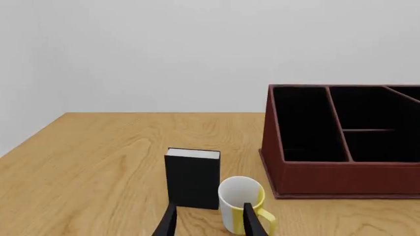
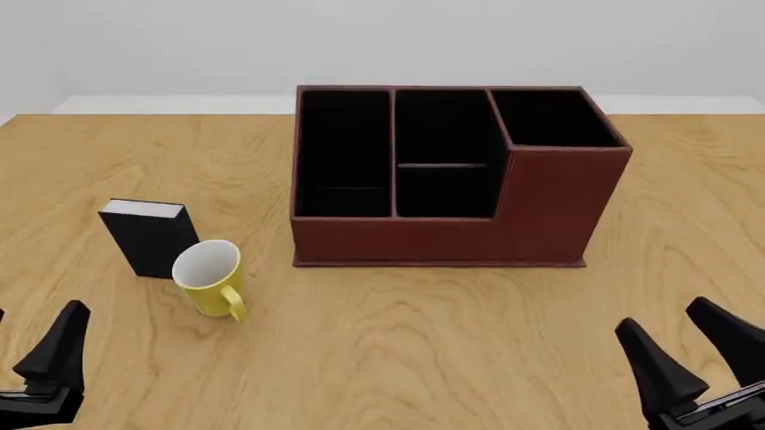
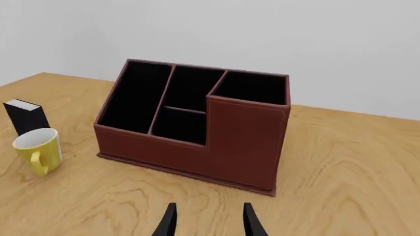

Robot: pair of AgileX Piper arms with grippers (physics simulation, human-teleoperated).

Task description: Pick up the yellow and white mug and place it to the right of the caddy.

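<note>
Reddish-brown caddy (image 2: 460, 202) set on the wooden table (image 2: 395, 358), taken here as the landmark. Black-lined compartments open upward; front wall stepped, low on the caddy's left and middle, tall at its right end. One long compartment at the left, a middle one split by a crosswise divider, a square one behind the tall section.

Yellow and white mug (image 2: 210, 277) upright on the table, left of the caddy and a little nearer the arms than its front wall, apart from it. White inside showing, yellow loop handle turned toward the arms' side. Just behind and left of the mug, farther from the caddy, a small black upright box (image 2: 149, 236) with a pale top edge; whether touching the mug or only just beside it, cannot tell.

Left gripper (image 1: 208, 221) low over the table, well short of the caddy and to its left, fingers apart and clamped on nothing, pointed toward the mug and the black box. In the front view only one of its fingers inside the picture, at the bottom left corner.

Right gripper (image 2: 700, 356) near the table's front edge, forward and right of the caddy's tall end, well apart from it, fingers spread and holding nothing.
</note>
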